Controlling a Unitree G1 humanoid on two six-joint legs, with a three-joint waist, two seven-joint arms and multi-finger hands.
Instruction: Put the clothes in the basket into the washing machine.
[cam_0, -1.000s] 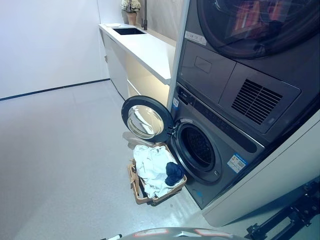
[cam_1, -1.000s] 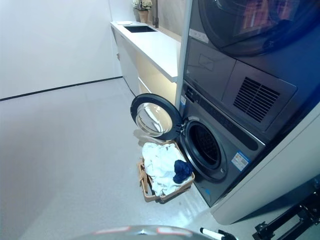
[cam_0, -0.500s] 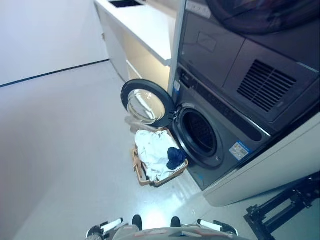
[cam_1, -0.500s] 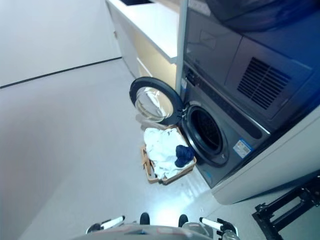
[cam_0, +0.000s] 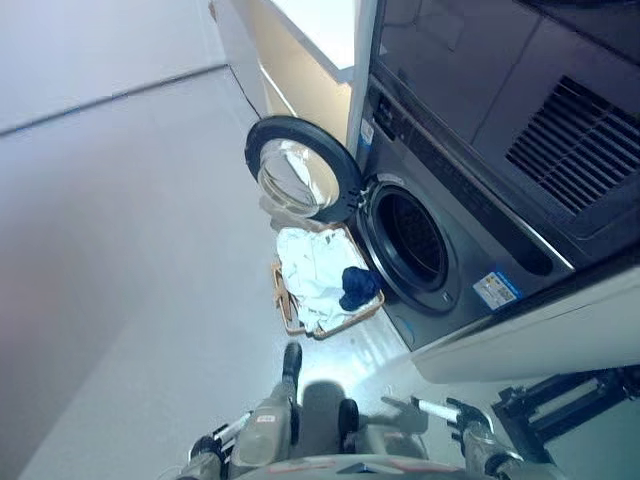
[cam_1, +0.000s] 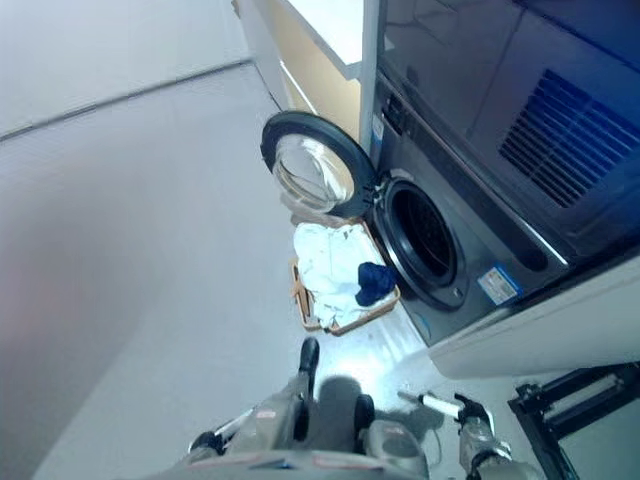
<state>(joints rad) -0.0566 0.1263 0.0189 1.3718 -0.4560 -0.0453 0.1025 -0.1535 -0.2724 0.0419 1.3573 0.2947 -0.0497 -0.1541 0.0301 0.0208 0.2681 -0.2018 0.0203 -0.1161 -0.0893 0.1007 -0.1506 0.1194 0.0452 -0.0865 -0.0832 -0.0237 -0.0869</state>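
A tan basket (cam_0: 283, 305) stands on the floor in front of the washing machine (cam_0: 470, 250). It holds white clothes (cam_0: 310, 265) and a dark blue garment (cam_0: 358, 285) at its right side. The machine's round door (cam_0: 300, 180) is swung open to the left, and the dark drum opening (cam_0: 410, 237) is exposed just right of the basket. My left hand (cam_0: 205, 452) and right hand (cam_0: 472, 432) show at the bottom edge, low and well short of the basket, holding nothing I can see.
A second machine (cam_0: 560, 120) with a vent grille is stacked above the washer. A white counter (cam_0: 320, 25) runs along the wall behind the door. A black stand (cam_0: 560, 400) sits on the floor at the lower right. Open grey floor lies to the left.
The camera has tilted down and moved closer, so the whole scene has shifted. My hands now show at the bottom edge. The basket, clothes and door have not moved.
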